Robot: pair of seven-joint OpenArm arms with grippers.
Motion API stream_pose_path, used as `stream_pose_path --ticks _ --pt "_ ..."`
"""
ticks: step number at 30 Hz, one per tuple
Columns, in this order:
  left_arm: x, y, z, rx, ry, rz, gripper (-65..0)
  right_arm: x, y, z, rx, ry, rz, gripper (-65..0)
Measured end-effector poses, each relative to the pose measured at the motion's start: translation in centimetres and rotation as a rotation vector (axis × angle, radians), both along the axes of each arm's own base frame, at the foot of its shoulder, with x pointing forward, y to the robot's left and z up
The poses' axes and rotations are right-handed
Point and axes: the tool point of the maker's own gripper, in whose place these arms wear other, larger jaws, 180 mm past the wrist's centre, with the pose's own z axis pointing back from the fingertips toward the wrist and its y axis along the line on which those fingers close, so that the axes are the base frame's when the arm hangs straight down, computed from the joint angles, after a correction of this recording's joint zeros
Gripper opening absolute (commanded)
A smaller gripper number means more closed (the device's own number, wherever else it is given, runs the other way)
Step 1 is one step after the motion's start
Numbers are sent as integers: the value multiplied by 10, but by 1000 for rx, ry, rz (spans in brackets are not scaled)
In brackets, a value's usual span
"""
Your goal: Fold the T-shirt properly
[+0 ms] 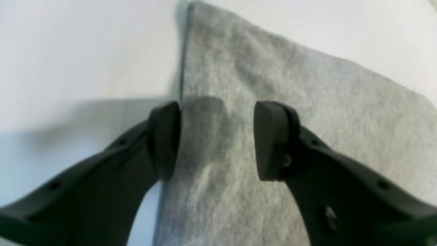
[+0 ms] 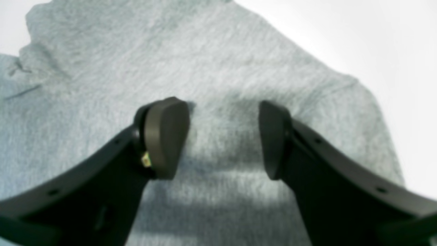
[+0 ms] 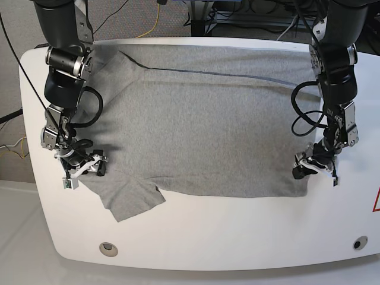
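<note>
Left gripper (image 1: pixel 216 140): jaws stand wide and hold nothing; you hover over the T-shirt's hem corner, at four o'clock on the table.
Right gripper (image 2: pixel 223 138): parted just as wide and empty, poised above the sleeve at eight o'clock.
T-shirt (image 3: pixel 202 124): grey, on the white table (image 3: pixel 196 237) with its far side and far sleeve folded in, collar at nine o'clock.
Step in hand: you appear set to pinch the near edge for a fold.
Next move: lower both, close on cloth together.
In the way: nothing on the cloth; cables hang beyond the table.
</note>
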Motion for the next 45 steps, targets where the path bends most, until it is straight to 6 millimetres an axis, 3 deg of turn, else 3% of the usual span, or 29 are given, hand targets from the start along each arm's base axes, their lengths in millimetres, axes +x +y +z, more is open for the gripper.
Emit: stream_pose_path --ticks 8,45 --pt "-2 9 0 18 4 10 -325 -1 3 -1 8 -2 6 -296" --pt "-3 8 0 21 3 8 -344 1 9 0 51 -9 3 -291"
